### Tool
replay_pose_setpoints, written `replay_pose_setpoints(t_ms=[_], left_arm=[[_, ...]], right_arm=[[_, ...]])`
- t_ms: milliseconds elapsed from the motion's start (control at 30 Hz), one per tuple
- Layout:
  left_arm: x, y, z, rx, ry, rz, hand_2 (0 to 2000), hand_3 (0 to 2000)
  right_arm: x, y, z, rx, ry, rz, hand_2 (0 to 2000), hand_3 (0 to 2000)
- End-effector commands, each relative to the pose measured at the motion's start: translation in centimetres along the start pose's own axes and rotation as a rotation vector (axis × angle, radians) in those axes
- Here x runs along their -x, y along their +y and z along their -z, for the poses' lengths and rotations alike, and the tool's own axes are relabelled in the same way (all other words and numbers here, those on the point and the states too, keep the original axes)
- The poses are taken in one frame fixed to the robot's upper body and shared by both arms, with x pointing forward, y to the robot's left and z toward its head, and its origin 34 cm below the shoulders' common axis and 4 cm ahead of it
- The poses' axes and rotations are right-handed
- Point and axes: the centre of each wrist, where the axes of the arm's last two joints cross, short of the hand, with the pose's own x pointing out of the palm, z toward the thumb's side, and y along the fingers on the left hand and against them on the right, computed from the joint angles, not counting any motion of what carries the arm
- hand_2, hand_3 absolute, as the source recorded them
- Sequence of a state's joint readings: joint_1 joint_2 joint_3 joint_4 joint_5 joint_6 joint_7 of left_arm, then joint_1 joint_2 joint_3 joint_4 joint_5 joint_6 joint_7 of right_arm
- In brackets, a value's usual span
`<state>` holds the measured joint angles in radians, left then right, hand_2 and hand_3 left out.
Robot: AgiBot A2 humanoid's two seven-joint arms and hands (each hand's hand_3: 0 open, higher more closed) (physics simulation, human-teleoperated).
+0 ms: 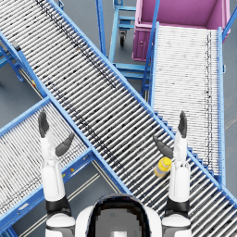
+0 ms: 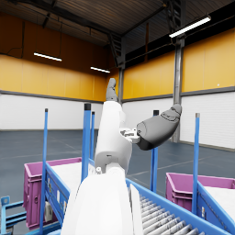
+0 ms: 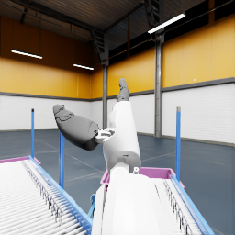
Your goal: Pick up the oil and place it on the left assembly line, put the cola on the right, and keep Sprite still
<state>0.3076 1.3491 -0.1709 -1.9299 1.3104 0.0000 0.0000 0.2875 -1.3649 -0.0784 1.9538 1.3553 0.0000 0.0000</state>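
Observation:
A yellow oil bottle point(image 1: 162, 167) lies on the rollers of the middle conveyor point(image 1: 106, 106), near its close end. My right hand point(image 1: 175, 138) is raised just beside and above the bottle, fingers spread, holding nothing; the right wrist view shows the same hand point(image 3: 98, 124) empty. Over the left conveyor point(image 1: 21, 152), my left hand point(image 1: 52, 136) is also up with fingers apart and empty, as the left wrist view of that hand point(image 2: 137, 124) confirms. No cola or Sprite shows in any view.
The right conveyor point(image 1: 185, 83) runs away from me toward a magenta bin point(image 1: 180, 18). Blue rails edge every belt. Blue posts point(image 2: 87, 137) and more magenta bins point(image 2: 39, 188) stand around. Grey floor shows between the belts.

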Motion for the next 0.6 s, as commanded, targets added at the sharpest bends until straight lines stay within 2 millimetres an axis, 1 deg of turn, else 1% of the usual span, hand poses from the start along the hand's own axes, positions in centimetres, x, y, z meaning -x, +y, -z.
replay_pose_setpoints(t_ms=[33, 100, 133, 167, 200, 267, 300, 333, 367, 400, 433, 500, 533, 600], left_arm=[[0.27, 0.20, 0.02, -0.002, 0.004, -0.009, 0, 0], [0.14, -0.04, 0.18, 0.007, 0.000, -0.007, 0, 0], [0.47, 0.29, -0.06, -0.006, 0.007, -0.017, 0, 0], [0.23, -0.01, 0.20, 0.007, 0.001, -0.011, 0, 0], [0.29, 0.01, 0.20, 0.007, 0.001, -0.013, 0, 0], [0.35, 0.62, -0.30, -0.019, 0.007, -0.010, 0, 0], [0.31, 0.16, 0.11, 0.001, 0.002, -0.014, 0, 0], [0.34, 0.75, -0.59, -0.032, 0.008, -0.009, 0, 0], [0.30, 0.31, -0.05, -0.006, 0.003, -0.012, 0, 0], [0.23, 0.80, -0.67, -0.036, 0.007, -0.005, 0, 0], [0.23, 0.87, -0.75, -0.040, 0.007, -0.004, 0, 0], [0.26, 0.50, -0.35, -0.020, 0.003, -0.010, 0, 0], [0.45, 0.68, -0.66, -0.035, 0.008, -0.016, 0, 0], [0.24, 0.74, -0.60, -0.033, 0.004, -0.008, 0, 0]], right_arm=[[-0.10, -0.38, -0.02, 0.006, -0.002, -0.005, 0, 0], [-0.21, -0.31, -0.08, 0.008, -0.005, -0.007, 0, 0], [-0.11, -0.31, -0.08, 0.008, -0.004, -0.002, 0, 0], [-0.15, -0.10, 0.14, -0.003, -0.006, -0.002, 0, 0], [-0.21, -0.38, -0.16, 0.012, -0.006, -0.005, 0, 0], [-0.11, -0.51, -0.32, 0.021, -0.005, 0.000, 0, 0], [-0.20, -0.19, 0.04, 0.002, -0.008, -0.002, 0, 0], [0.00, -0.57, -0.53, 0.030, -0.003, 0.004, 0, 0], [-0.16, -0.27, -0.08, 0.008, -0.008, 0.001, 0, 0], [-0.13, -0.30, -0.14, 0.011, -0.008, 0.002, 0, 0], [-0.11, -0.65, -0.47, 0.029, -0.006, 0.002, 0, 0], [-0.01, -0.52, -0.32, 0.021, -0.007, 0.008, 0, 0], [-0.11, -0.45, -0.24, 0.018, -0.009, 0.005, 0, 0], [-0.21, -0.44, -0.38, 0.023, -0.011, 0.002, 0, 0]])
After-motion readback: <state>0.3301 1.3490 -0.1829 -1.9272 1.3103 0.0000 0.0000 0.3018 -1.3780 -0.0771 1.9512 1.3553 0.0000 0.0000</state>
